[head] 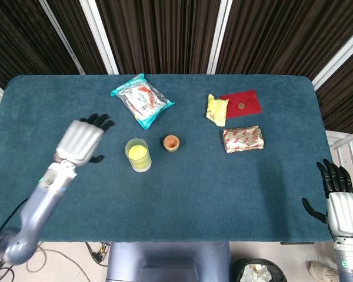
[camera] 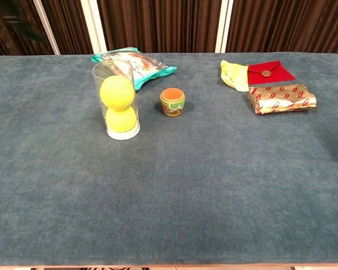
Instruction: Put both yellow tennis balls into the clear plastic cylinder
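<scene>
Standing upright, cylinder (camera: 117, 101) stacks 2 balls (camera: 117, 92); left hand (head: 82, 140) nearer, beside it, spread, empty; right hand (head: 339, 202) idle, empty.

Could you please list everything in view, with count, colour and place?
tennis balls: two, yellow, stacked inside the cylinder
plastic cylinder: one, clear, upright, left of centre
small pot: one, orange, right of the cylinder
snack bag: one, teal, behind the cylinder
yellow packet: one, far right
red envelope: one, beside the packet
wrapped pack: one, gold and red, in front of the envelope
table: one, blue-green
left hand: open, left of the cylinder
right hand: open, off the table's right corner
</scene>
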### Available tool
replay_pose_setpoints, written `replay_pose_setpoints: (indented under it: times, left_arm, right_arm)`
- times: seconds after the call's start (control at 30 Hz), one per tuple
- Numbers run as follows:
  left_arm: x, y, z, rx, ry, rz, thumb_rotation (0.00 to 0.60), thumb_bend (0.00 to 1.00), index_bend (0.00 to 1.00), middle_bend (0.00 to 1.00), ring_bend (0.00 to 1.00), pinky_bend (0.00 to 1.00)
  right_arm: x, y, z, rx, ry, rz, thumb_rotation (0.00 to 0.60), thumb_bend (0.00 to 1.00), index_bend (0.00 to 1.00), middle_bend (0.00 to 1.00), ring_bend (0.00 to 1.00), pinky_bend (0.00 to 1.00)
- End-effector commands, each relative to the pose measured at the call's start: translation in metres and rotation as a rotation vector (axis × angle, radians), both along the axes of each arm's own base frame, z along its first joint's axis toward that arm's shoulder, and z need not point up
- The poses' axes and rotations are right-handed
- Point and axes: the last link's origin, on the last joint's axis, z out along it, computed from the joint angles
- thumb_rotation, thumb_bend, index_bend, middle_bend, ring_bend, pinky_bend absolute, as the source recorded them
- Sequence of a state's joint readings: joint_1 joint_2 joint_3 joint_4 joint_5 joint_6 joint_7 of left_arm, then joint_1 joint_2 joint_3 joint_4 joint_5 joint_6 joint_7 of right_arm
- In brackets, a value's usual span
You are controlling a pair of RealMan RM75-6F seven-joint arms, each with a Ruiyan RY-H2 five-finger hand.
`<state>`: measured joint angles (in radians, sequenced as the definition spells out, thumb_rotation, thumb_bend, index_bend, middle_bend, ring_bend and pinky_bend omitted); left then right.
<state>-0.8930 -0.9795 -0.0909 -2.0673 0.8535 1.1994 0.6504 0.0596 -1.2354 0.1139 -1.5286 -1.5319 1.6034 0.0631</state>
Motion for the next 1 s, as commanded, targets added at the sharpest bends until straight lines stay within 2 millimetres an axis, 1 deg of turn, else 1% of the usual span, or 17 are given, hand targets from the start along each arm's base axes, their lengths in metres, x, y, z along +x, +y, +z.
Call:
replay_pose_setpoints:
  times: [0.03,0.1,0.27,0.37,0.53,0.63,0.7,1.0]
  left_arm:
    - [-0.069,-0.048,0.018,0.069,-0.031,0.047,0.600,0.08,0.21,0.11,0.10,0.28]
    - [-0.095,-0.064,0.018,0.092,-0.019,0.046,0.600,0.07,0.21,0.11,0.09,0.26]
    - [-0.140,-0.096,0.013,0.139,0.008,0.048,0.600,0.07,0.20,0.09,0.07,0.22]
    - [-0.155,-0.109,0.011,0.177,0.008,0.052,0.600,0.07,0.20,0.06,0.03,0.15]
    - [-0.177,-0.123,0.003,0.167,-0.004,0.103,0.600,0.06,0.19,0.04,0.02,0.15]
    - [-0.187,-0.123,0.002,0.174,0.005,0.131,0.600,0.06,0.18,0.04,0.02,0.14]
    - [-0.190,-0.123,0.001,0.177,0.000,0.133,0.600,0.06,0.18,0.04,0.02,0.14]
    - [-0.193,-0.120,0.004,0.196,-0.042,0.133,0.600,0.06,0.17,0.02,0.00,0.12]
  right_arm:
    - [0.001,0.000,-0.001,0.002,0.001,0.005,0.600,0.34,0.00,0.02,0.02,0.00]
    - [0.002,0.000,-0.002,0.010,0.003,0.015,0.600,0.34,0.00,0.02,0.02,0.00]
    - [0.005,-0.001,-0.007,0.041,0.019,0.049,0.600,0.34,0.00,0.02,0.02,0.00]
    - [0.007,0.000,-0.010,0.051,0.025,0.061,0.600,0.34,0.00,0.02,0.02,0.00]
    - [0.008,0.000,-0.010,0.053,0.020,0.076,0.600,0.34,0.00,0.02,0.02,0.00]
    - [0.010,0.001,-0.010,0.052,0.018,0.092,0.600,0.34,0.00,0.02,0.02,0.00]
    - [0.010,0.001,-0.009,0.052,0.017,0.099,0.600,0.34,0.00,0.02,0.02,0.00]
    - [0.011,0.002,-0.010,0.053,0.020,0.106,0.600,0.34,0.00,0.02,0.02,0.00]
